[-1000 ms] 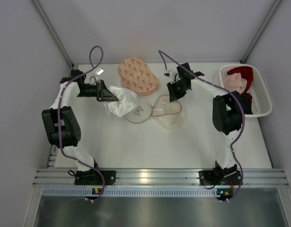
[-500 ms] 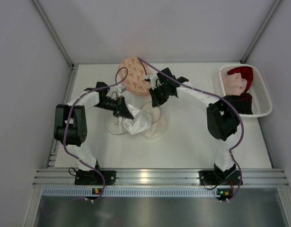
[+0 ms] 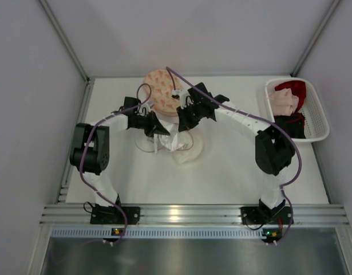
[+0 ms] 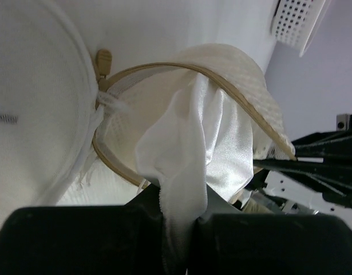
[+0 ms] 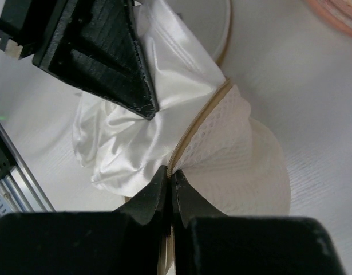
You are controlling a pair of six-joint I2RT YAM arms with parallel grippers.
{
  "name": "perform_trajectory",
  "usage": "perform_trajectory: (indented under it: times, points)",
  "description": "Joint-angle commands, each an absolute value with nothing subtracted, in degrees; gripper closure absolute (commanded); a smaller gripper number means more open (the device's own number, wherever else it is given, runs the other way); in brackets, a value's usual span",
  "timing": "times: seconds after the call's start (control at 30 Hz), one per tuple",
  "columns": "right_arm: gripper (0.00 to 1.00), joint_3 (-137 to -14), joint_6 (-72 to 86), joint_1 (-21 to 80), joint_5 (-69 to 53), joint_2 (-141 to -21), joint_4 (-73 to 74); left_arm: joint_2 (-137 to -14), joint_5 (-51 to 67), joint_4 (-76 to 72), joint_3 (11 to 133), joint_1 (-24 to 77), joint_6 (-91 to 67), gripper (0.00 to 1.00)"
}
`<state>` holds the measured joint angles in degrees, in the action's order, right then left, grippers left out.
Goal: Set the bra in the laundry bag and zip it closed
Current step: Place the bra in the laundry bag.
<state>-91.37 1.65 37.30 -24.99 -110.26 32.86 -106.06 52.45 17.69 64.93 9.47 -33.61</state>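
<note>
White tabletop (image 3: 238,172), limp slippery satin bra (image 4: 187,143) clenched in left gripper (image 4: 178,213), right gripper (image 5: 169,175) pinching floppy mesh laundry bag (image 5: 238,160) at stiffer zipper rim (image 5: 200,121), likely surest hold.

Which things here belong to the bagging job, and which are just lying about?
Part of the job:
- white bra
- mesh laundry bag

Lying about:
- pink patterned cloth piece at the back
- white basket on the right
- red and pink clothes in it
</note>
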Motion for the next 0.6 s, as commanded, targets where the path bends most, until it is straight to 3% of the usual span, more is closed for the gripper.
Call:
perform_trajectory:
  times: [0.0, 0.3, 0.57]
  points:
    - [1.00, -91.23, 3.34, 39.20, -27.42, -108.19, 30.50, -101.52, 46.06, 1.35, 61.88, 10.10, -52.52, 1.00]
    - [1.00, -91.41, 2.98, 38.32, -27.42, -107.06, 32.26, -98.97, 38.52, -0.28, 56.16, 14.50, -62.49, 1.00]
    - [1.00, -92.11, 3.87, 37.71, -35.59, -107.31, 31.29, -102.21, 20.95, 26.26, 68.36, 16.61, -58.19, 1.00]
